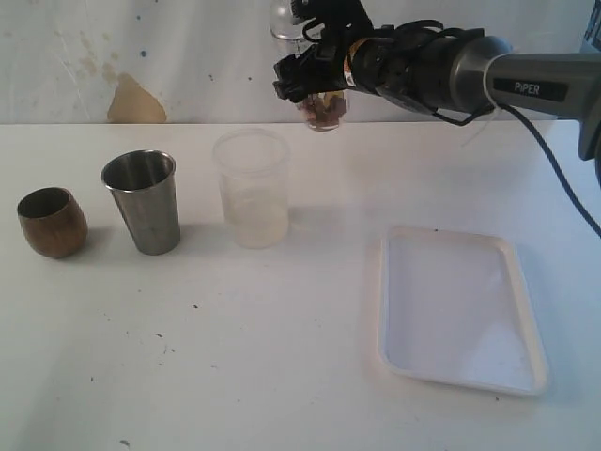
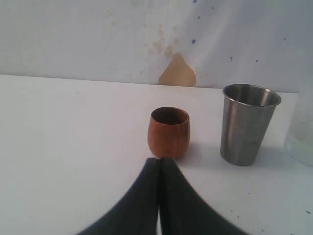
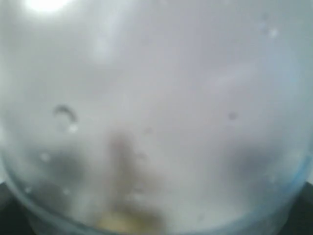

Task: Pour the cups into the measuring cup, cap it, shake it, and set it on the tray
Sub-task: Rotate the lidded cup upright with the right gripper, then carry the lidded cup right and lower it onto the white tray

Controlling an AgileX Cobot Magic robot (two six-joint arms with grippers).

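My right gripper (image 1: 315,73) hangs high above the table's back middle, shut on the clear measuring cup (image 1: 324,113), which has brown bits in its lower end. Seen from the right wrist, the measuring cup's (image 3: 156,107) blurred wall fills the picture but for the dark fingers at both lower corners. On the left of the table stand the brown wooden cup (image 1: 52,222) (image 2: 168,132) and the steel tumbler (image 1: 142,201) (image 2: 248,123), both upright. The white tray (image 1: 387,282) lies at the front right, nothing on it. My left gripper (image 2: 159,162) is shut on nothing, held up over the table, well back from the wooden cup.
A frosted translucent tapered cup (image 1: 252,189) (image 2: 301,132) stands upright to the right of the tumbler, below the held measuring cup. A stained white wall (image 1: 131,99) backs the table. The right arm's cable (image 1: 554,178) hangs over the back right corner.
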